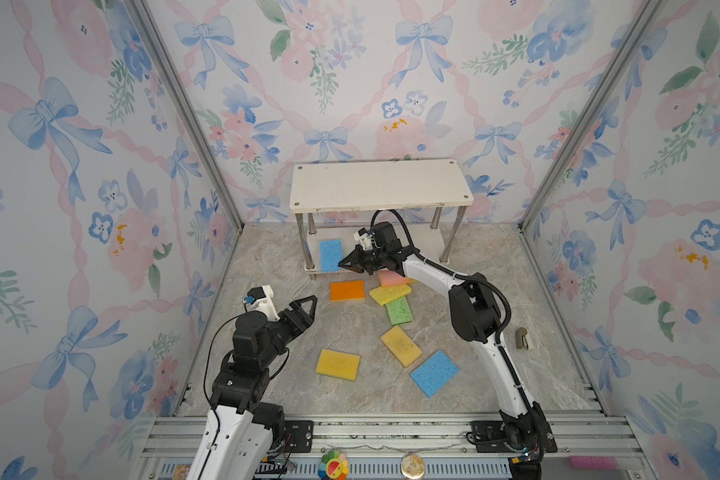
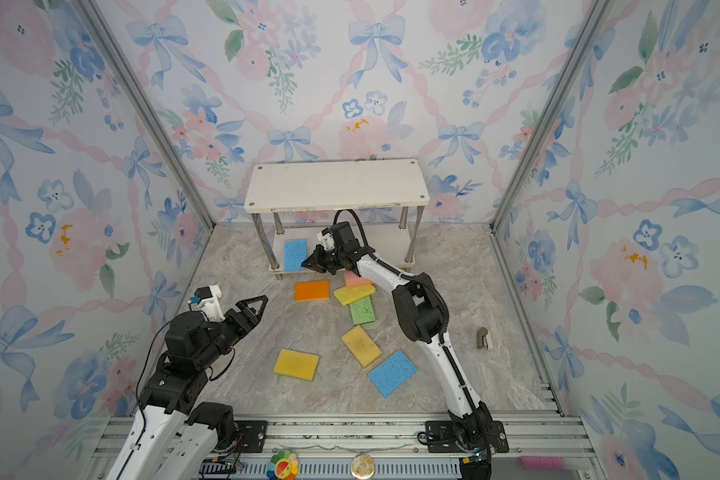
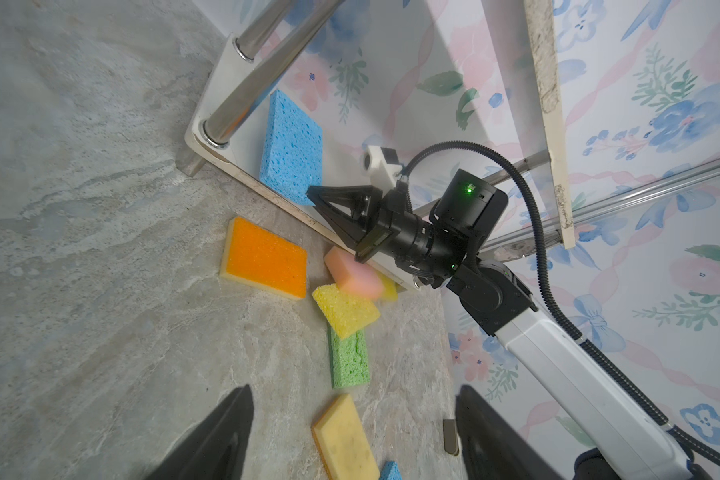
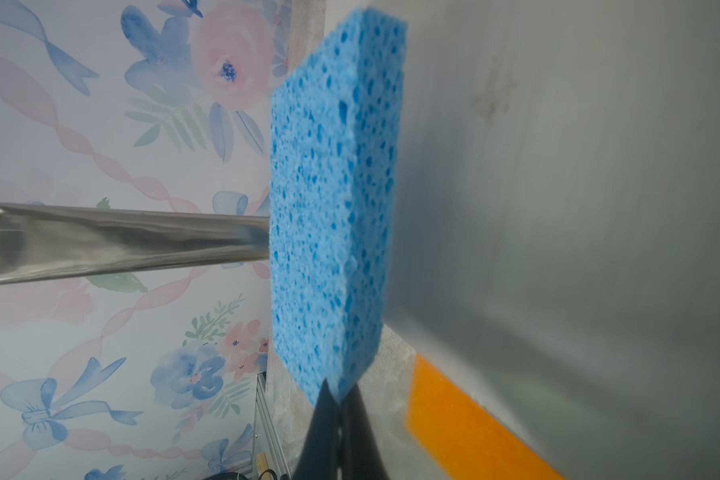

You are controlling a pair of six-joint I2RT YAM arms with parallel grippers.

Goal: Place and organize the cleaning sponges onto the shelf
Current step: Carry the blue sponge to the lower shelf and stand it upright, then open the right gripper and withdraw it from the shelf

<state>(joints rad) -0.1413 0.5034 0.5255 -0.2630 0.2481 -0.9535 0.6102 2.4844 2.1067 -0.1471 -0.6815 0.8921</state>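
Right tool [image 1: 344,263] is pressed together at the near corner of the blue sponge [image 1: 330,254]. The right wrist view shows that corner against the closed tips, so I read it as a mere touch and not a pinch. Left tool [image 1: 308,305] stands spread and empty above the left side of the tabletop [image 1: 267,266].

The job looks barely begun. Only this one sponge is on the shelf [image 1: 381,185], on its lower board [image 3: 225,79] beside the front left leg, and the top board is bare. At least seven are loose on the tabletop: orange sponge [image 1: 347,289], pink sponge [image 1: 391,277], bright yellow sponge [image 1: 390,294], green sponge [image 1: 399,311], tan-yellow sponge [image 1: 400,345], yellow sponge [image 1: 337,364] and second blue sponge [image 1: 434,372] (the pink, bright yellow and green overlap in a small heap).

The blue sponge's long axis runs front to back, pointing toward the rear wall. Its near short end sits at the board's front edge and seems tipped up slightly.
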